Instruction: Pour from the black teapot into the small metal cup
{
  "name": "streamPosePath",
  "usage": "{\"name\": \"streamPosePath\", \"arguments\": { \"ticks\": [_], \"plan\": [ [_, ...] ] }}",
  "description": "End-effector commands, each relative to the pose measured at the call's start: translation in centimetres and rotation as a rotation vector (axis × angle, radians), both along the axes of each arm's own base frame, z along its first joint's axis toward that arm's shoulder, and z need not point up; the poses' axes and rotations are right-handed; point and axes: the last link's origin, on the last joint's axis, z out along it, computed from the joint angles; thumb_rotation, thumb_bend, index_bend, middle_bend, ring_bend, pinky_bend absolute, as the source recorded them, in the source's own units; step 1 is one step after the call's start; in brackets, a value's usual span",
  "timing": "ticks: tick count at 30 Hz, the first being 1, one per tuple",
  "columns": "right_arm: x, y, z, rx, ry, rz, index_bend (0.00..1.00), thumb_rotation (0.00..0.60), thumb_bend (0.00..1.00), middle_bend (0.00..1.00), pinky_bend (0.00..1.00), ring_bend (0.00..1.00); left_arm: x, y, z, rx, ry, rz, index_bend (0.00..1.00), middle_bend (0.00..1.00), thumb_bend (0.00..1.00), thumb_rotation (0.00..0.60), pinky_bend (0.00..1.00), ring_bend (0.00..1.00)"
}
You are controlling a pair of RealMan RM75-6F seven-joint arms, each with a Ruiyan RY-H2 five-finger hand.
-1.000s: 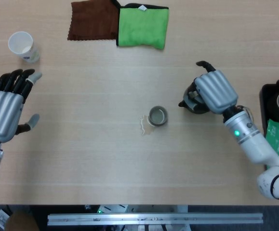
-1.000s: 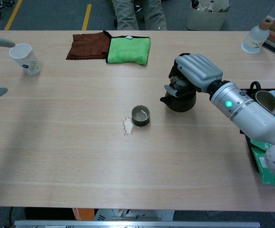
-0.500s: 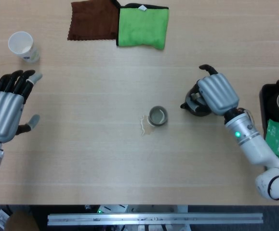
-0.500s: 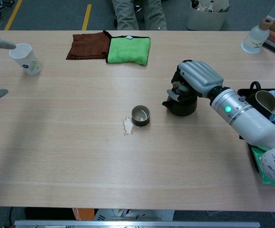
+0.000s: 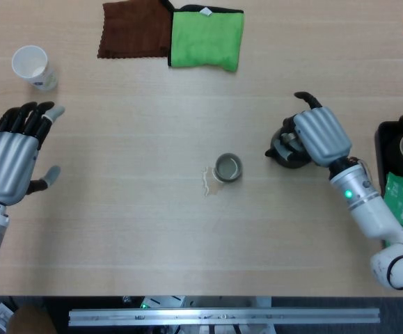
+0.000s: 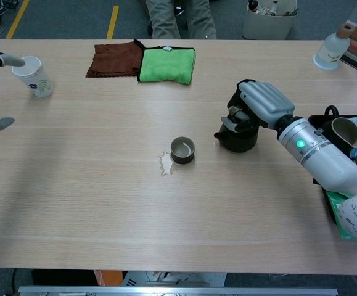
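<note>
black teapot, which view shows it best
The chest view: the black teapot shows its body and spout from the side, under the right hand. In the head view the hand covers most of it, leaving only its left edge.

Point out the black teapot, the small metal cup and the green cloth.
black teapot (image 6: 235,139), chest view, on its lower body.
small metal cup (image 5: 227,168), head view, on its opening.
green cloth (image 5: 206,38), head view, on its middle.
</note>
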Motion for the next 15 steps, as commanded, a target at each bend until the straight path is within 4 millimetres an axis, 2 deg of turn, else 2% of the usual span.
{"name": "streamPosePath", "arguments": {
  "ticks": [1, 15],
  "plan": [
    [-0.24, 0.01, -0.08, 0.002, 0.002, -0.009, 0.86, 0.577, 0.34, 0.74, 0.12, 0.78, 0.01, 0.01, -0.1, -0.003, 0.001, 0.0, 0.11, 0.12, 0.25, 0.6, 0.16, 0.12],
    [-1.14, -0.09, 0.22, -0.011, 0.029, -0.013, 0.86, 0.577, 0.34, 0.72, 0.11, 0.76, 0.16, 0.04, -0.58, -0.019, 0.007, -0.001, 0.11, 0.12, 0.25, 0.6, 0.16, 0.12]
  ]
}}
